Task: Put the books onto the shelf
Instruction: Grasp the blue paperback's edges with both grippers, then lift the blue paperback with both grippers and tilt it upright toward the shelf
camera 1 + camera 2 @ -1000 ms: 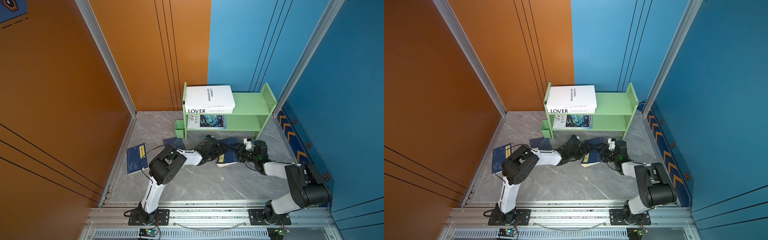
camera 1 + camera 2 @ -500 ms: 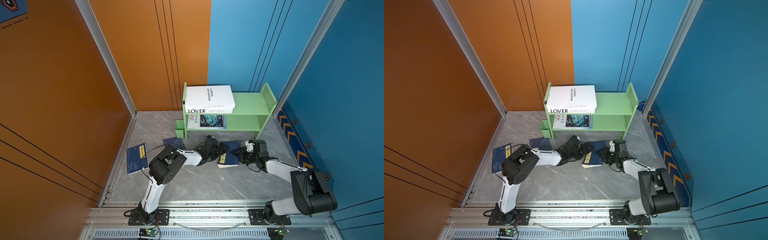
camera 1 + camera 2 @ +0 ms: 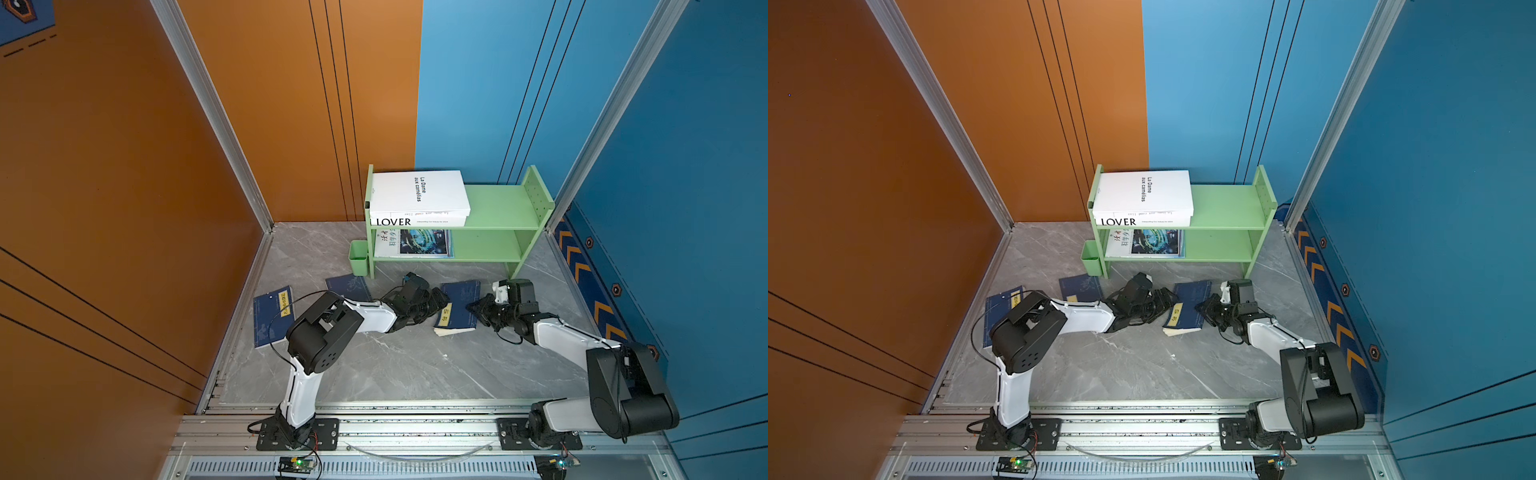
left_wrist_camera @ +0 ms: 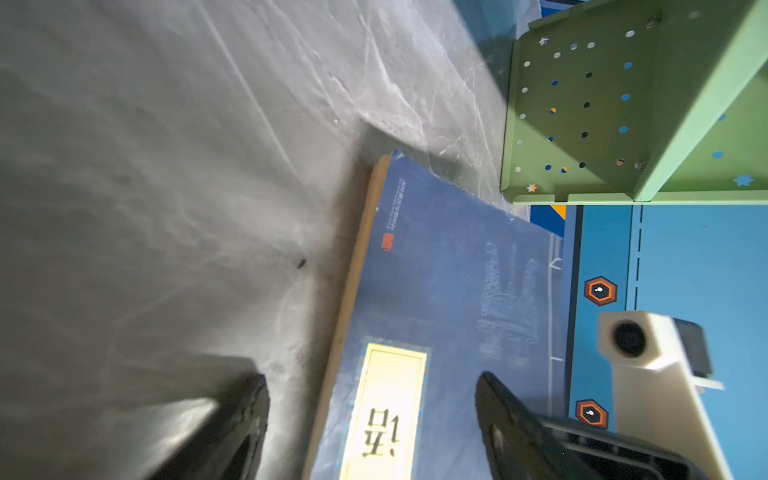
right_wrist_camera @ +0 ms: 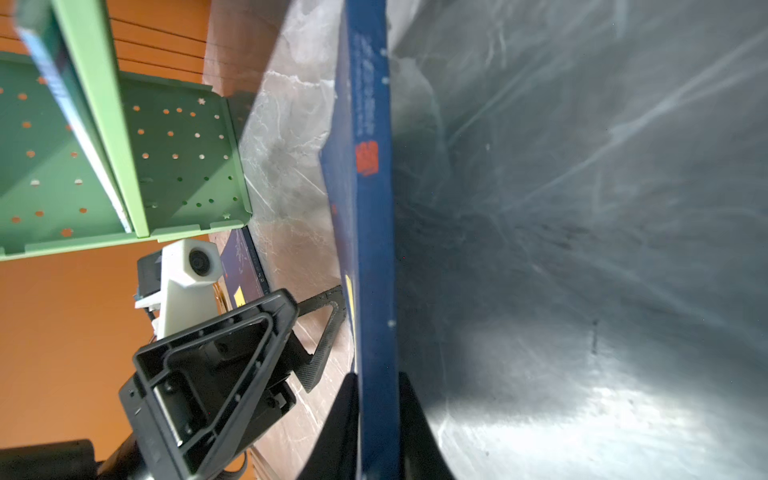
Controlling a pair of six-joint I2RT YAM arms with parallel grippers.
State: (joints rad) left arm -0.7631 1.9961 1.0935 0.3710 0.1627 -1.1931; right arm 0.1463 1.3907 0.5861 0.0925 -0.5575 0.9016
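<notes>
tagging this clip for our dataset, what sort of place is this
Probably a robot test booth, not a real room: a panelled orange wall and blue wall in metal framing, a left arm and right arm bolted to a front rail, and a small green shelf on a marble-look floor.

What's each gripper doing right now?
Left gripper: open, holding nothing.
Right gripper: shut on the navy book.

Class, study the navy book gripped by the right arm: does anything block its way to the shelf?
Nothing visible does. Bare floor lies between the book and the shelf, and its top tier has free room.
</notes>
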